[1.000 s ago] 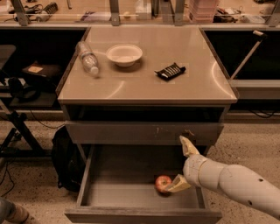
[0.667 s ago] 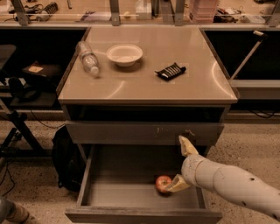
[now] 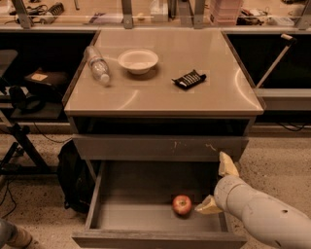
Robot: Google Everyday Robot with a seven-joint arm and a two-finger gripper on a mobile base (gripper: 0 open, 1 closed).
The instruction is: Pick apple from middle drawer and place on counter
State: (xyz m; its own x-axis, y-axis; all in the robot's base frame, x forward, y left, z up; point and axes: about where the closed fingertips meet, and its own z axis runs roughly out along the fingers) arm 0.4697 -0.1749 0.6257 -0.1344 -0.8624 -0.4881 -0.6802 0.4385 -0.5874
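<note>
The apple (image 3: 182,204) lies in the middle drawer (image 3: 136,214) — not yet grasped. The gripper (image 3: 218,186) hangs just beside it, jaws open; grasping and lifting to the desk (image 3: 160,92) remain.

Cut off by right and bottom edges: arm (image 3: 262,219) behind gripper (image 3: 218,187) at right end of middle drawer (image 3: 136,216). Hidden behind arm: part of drawer's right side. Too blurred to name: far clutter (image 3: 43,12).

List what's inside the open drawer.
Only the apple shows on the drawer floor, with the open gripper just right of it, not yet around it. The arm covers part of the right side, and the back is in shadow.
</note>
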